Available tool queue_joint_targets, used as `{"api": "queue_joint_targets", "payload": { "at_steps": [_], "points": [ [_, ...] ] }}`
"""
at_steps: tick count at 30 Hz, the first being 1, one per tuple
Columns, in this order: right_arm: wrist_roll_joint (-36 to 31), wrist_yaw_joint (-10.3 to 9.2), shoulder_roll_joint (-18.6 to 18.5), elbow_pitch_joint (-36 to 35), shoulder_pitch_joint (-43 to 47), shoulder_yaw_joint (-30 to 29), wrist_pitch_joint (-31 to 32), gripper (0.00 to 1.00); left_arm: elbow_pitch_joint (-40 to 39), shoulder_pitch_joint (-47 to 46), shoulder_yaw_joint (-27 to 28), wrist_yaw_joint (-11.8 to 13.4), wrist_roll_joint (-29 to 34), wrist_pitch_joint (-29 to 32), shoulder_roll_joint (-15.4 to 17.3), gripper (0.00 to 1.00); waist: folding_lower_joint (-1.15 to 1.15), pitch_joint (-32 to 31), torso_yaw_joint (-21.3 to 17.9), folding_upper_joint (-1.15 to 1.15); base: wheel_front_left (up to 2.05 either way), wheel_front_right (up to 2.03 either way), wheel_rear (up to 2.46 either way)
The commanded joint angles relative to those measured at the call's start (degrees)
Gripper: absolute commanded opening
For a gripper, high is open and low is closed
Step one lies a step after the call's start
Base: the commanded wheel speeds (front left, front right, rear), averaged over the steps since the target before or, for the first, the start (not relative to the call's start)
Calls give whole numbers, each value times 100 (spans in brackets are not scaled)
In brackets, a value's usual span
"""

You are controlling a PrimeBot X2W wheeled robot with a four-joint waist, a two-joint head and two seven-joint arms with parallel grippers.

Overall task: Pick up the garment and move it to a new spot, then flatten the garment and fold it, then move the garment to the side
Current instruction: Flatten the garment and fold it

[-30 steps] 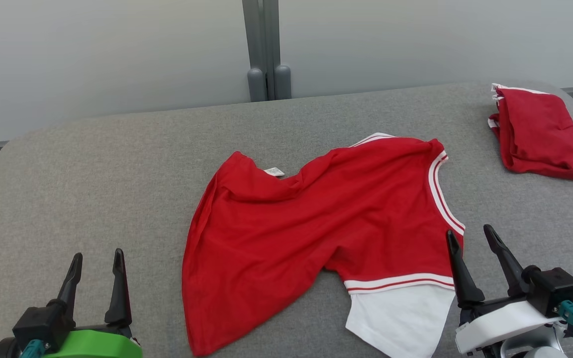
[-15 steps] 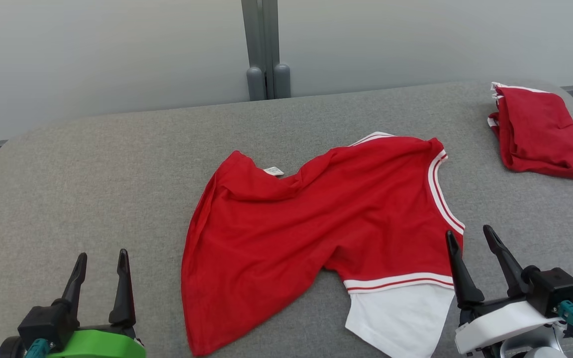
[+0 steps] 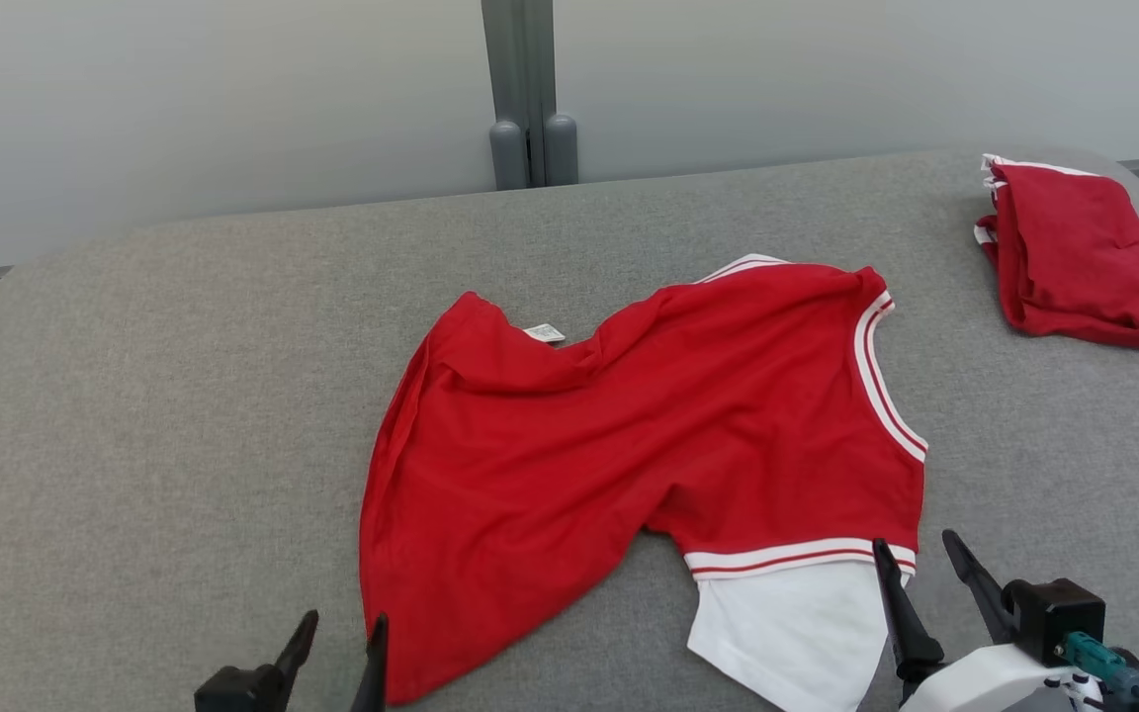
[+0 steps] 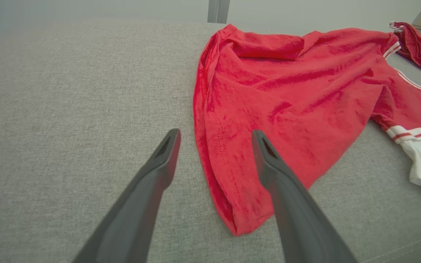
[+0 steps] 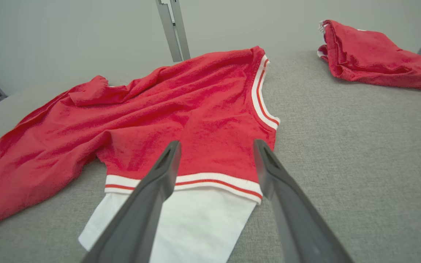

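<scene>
The garment (image 3: 629, 435) is a red shirt with white striped trim and a white panel at its near right end. It lies crumpled and partly spread on the grey padded table (image 3: 154, 396). My left gripper (image 3: 343, 623) is open at the garment's near left corner. In the left wrist view the left gripper (image 4: 216, 134) straddles the garment's (image 4: 287, 91) red hem just above the cloth. My right gripper (image 3: 916, 542) is open beside the white panel. In the right wrist view the right gripper (image 5: 216, 143) points over the striped band of the garment (image 5: 177, 106).
A second red garment (image 3: 1084, 257) lies folded at the table's far right corner, also visible as a folded pile (image 5: 375, 54). A grey post (image 3: 528, 99) stands against the pale wall behind the table. Bare grey table stretches left of the shirt.
My left gripper has moved right to the garment's near left corner. My right gripper has come down lower over the table. Both stay open. The head camera has shifted slightly.
</scene>
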Motion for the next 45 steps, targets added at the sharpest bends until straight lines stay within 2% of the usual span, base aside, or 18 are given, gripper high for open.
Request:
{"api": "queue_joint_targets", "payload": {
  "at_steps": [1,14,26,27,28,29,30,31,38,45],
  "points": [
    [-42,-5,16,122,77,-6,18,100,102,78,-69,-35,13,-16,-22,100,0,27,11,0,0,0,0],
    [121,-5,143,1658,-104,200,-111,100,1195,-234,-505,-138,-203,-168,-214,100,0,105,12,0,0,0,0],
    [512,-1,295,2943,-655,739,-256,100,1904,-718,-790,-173,-403,-267,-302,100,0,285,-13,0,0,0,0],
    [580,7,311,3061,-681,834,-235,100,1959,-740,-804,-175,-433,-263,-303,68,0,296,-12,0,0,0,0],
    [634,15,323,3143,-708,902,-232,49,1991,-758,-821,-176,-447,-260,-302,45,0,303,-10,0,0,0,0],
    [701,19,341,3218,-742,995,-227,35,2027,-781,-840,-176,-471,-260,-301,33,0,310,-7,0,0,0,0],
    [755,21,355,3261,-774,1077,-235,5,2053,-799,-858,-176,-482,-253,-299,15,0,315,-3,0,0,0,0],
    [836,28,373,3297,-806,1175,-250,0,2081,-816,-875,-177,-494,-258,-300,0,0,320,-1,0,0,0,0],
    [1074,25,321,3075,-1059,1473,-462,0,1865,-927,-839,-177,-522,-277,-286,0,0,337,-11,0,0,0,0],
    [914,-2,-23,1959,-1352,1219,-531,0,1065,-1218,-675,-178,-528,-279,-99,0,0,462,-99,0,0,0,0]
  ]
}}
